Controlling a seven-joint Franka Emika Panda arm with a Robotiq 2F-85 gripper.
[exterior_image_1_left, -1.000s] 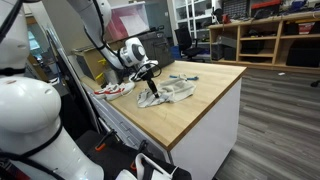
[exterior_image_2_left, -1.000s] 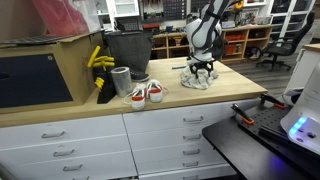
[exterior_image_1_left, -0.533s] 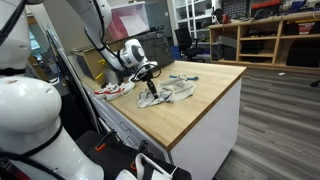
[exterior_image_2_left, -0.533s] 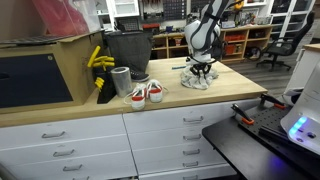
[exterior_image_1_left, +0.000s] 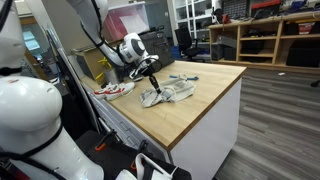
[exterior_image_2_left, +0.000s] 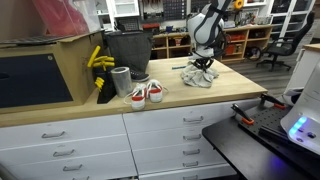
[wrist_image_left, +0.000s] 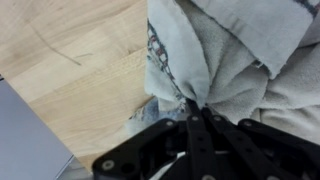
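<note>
Lifted slightly and closed since a second ago, the gripper (wrist_image_left: 190, 108) now clamps a raised fold of the grey cloth (wrist_image_left: 235, 50); the rest lies crumpled on the wooden table (exterior_image_1_left: 205, 115), near the shoes (exterior_image_1_left: 113, 89); pinching a ridge likely gives thin fabric purchase

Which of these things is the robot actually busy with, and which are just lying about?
In hand:
- gripper, shut on a fold of the cloth
- grey cloth, crumpled on the wooden counter

Lying about:
- pair of sneakers
- grey cup
- black bin
</note>
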